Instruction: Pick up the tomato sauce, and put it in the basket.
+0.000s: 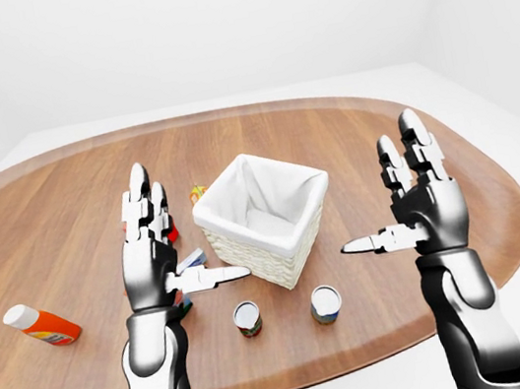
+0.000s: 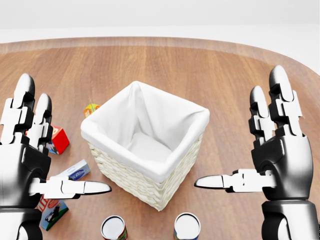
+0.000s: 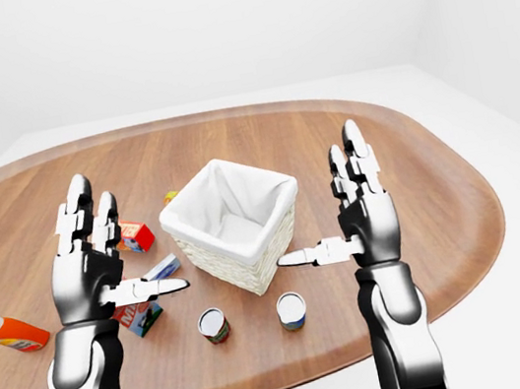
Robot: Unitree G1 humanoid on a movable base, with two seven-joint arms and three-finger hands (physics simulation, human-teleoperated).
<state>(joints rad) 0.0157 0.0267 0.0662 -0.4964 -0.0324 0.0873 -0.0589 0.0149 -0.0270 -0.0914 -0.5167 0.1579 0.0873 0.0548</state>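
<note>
Both hands — left (image 2: 30, 165), right (image 2: 272, 160) — are held spread apart beside the basket (image 2: 145, 150); the red-labelled can (image 3: 213, 326), possibly tomato sauce, stands below it.
</note>
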